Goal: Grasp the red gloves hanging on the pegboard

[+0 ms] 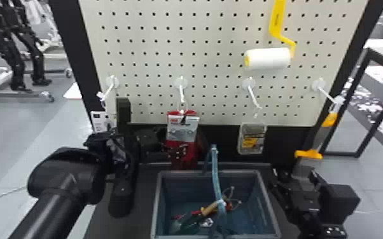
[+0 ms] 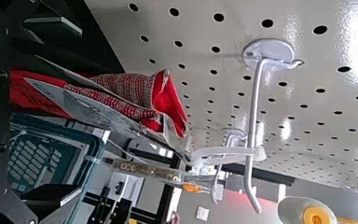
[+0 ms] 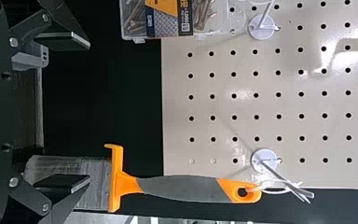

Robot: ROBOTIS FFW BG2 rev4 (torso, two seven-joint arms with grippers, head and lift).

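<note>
Red gloves (image 1: 184, 155) are hung on the second hook from the left (image 1: 181, 90) of the pegboard (image 1: 200, 47), with their card header just under the hook and the red fabric hanging in front of the dark strip below the board.

Left gripper (image 2: 72, 109) is held at glove height, just left of the pack. Its fingers (image 2: 51, 25) are spread wide. In the left wrist view the gloves are seen in the gap between the two fingers, one finger on each side of the pack. Contact can't be confirmed from that angle, but the pack is probably not pinched yet. Nothing is gripped.

Right gripper (image 3: 81, 112) is parked low on the near right, facing the bottom right of the board. Its fingers (image 3: 58, 39) are also spread and nothing is held. An orange-and-grey scraper (image 3: 182, 189) is hung from the rightmost hook, and its blade is seen just beside one of the right fingers.

A clear pack of screws (image 1: 251, 138) is hung on the third hook. A yellow-handled paint roller (image 1: 267, 58) is mounted higher on the board. A grey bin (image 1: 160, 197) holding tools and a blue hose is set near, below the gloves.
</note>
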